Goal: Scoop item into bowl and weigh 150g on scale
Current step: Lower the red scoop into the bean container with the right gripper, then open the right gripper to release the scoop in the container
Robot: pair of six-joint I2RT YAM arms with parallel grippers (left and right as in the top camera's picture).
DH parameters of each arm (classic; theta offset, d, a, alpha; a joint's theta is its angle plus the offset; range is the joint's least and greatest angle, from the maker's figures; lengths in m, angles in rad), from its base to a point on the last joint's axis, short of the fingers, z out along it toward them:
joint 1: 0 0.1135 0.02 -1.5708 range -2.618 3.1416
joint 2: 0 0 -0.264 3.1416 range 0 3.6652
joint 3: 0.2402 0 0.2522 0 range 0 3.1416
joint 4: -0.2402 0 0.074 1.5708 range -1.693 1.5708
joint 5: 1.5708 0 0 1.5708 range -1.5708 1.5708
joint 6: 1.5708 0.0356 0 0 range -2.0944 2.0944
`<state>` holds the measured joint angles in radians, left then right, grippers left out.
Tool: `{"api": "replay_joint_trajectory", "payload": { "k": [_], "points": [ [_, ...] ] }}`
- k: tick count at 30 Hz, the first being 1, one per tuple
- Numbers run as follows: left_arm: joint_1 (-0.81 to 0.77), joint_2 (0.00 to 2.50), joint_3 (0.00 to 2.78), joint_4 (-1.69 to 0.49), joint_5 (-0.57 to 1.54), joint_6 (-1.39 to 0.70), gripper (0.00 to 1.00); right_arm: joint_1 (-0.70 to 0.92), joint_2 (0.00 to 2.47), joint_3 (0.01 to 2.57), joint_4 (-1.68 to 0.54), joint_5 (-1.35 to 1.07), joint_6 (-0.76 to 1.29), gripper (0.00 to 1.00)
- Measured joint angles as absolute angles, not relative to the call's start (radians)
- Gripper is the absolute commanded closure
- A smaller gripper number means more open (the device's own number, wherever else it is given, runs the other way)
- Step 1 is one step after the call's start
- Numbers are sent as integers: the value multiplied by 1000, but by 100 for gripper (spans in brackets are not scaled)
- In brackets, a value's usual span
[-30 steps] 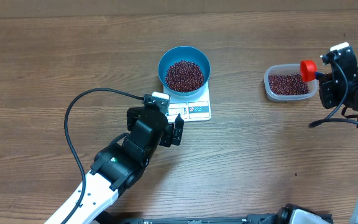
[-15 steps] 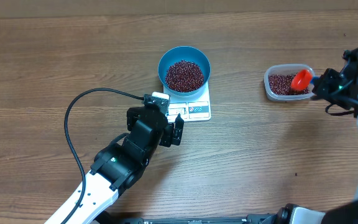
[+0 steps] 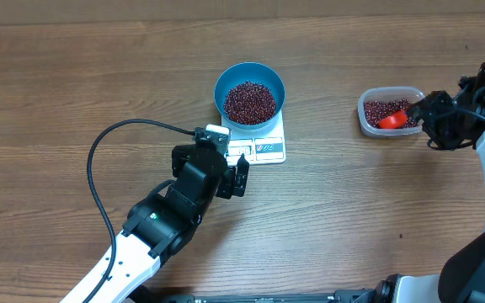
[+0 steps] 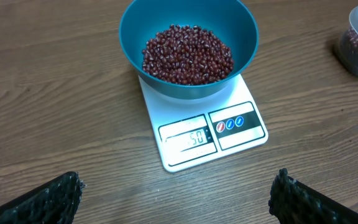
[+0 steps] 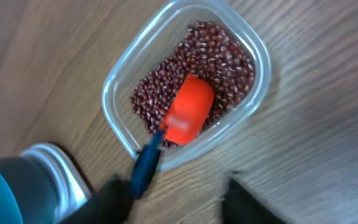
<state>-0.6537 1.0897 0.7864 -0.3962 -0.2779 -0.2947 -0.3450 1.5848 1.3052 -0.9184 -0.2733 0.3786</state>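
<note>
The blue bowl point(image 3: 249, 77) point(image 4: 129, 31) stands on the white scale point(image 3: 268, 149) point(image 4: 247, 134), holding a heap of dark red beans point(image 3: 250, 101) point(image 4: 188, 55). The display's digits end in 50. My left gripper point(image 3: 217, 162) point(image 4: 178, 180) hovers open just in front of the scale, with nothing between its fingers. At the right, a red scoop point(image 3: 391, 119) point(image 5: 188, 115) lies on the beans point(image 5: 229, 62) in the clear tub point(image 3: 364, 118) point(image 5: 114, 118), its blue handle point(image 5: 146, 165) over the rim. My right gripper point(image 3: 434, 118) point(image 5: 173, 186) is open beside the tub, the handle against one finger.
A black cable point(image 3: 98, 160) loops over the table left of my left arm. The wooden table point(image 3: 352, 210) spreads around both arms. A round grey and blue part point(image 5: 30, 180) shows at the right wrist view's lower left corner.
My right gripper brought the red scoop down into the clear tub and its jaws have parted; the scoop now rests on the beans. The left arm, bowl and scale have not moved.
</note>
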Motion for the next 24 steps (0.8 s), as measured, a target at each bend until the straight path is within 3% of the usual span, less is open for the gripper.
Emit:
{"api": "replay_joint_trajectory", "payload": {
  "k": [7,11,16,18,24],
  "points": [
    [-654,1090,786,-396,-278,-295,1,-345,1585,1305,-971,-234,389,24],
    [-654,1090,786,-396,-278,-295,1,-345,1585,1305,-1002,-225,384,13],
    [-654,1090,786,-396,-278,-295,0,-345,1585,1305,-1032,-220,305,12],
    [-654,1090,786,-396,-278,-294,0,-345,1585,1305,-1049,-220,258,0],
    [-654,1090,786,-396,-278,-294,1,-345,1573,1321,-1154,-217,59,0]
  ]
}}
